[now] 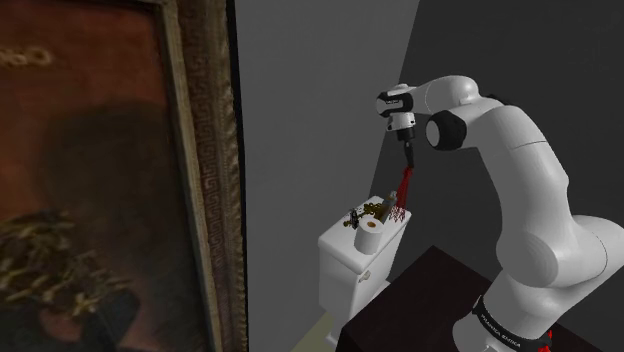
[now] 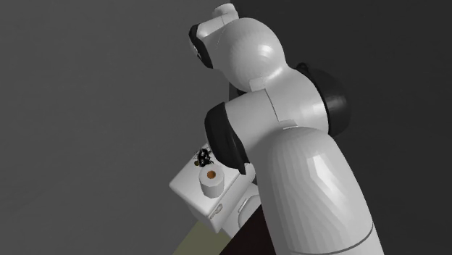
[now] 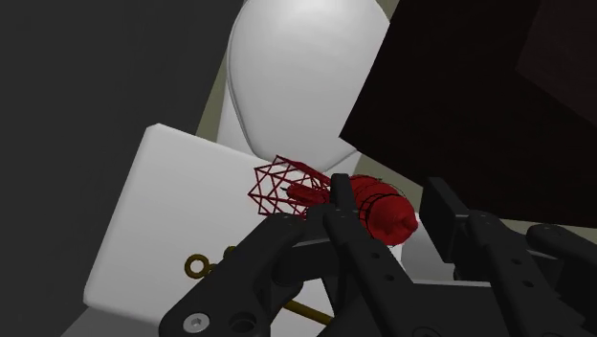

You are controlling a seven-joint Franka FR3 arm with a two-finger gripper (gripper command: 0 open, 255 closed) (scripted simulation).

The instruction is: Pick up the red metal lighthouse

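In the second exterior view the arm (image 2: 290,145) covers only the right part of the toilet tank (image 2: 187,190), leaving much of the lid bare. The small dark and gold clutter (image 1: 362,212) on the tank lid is too tangled to name or count. One red lighthouse (image 1: 403,190) hangs pinched between the fingers of the end effector (image 1: 406,158). Its long axis is upright, with the solid body up in the fingers and the open wire-cage end pointing down at the tank; whether that end touches the lid cannot be told. One paper roll (image 1: 370,229) stands on the lid near it. One framed painting (image 1: 90,180) is cut off at the shoulder view's left
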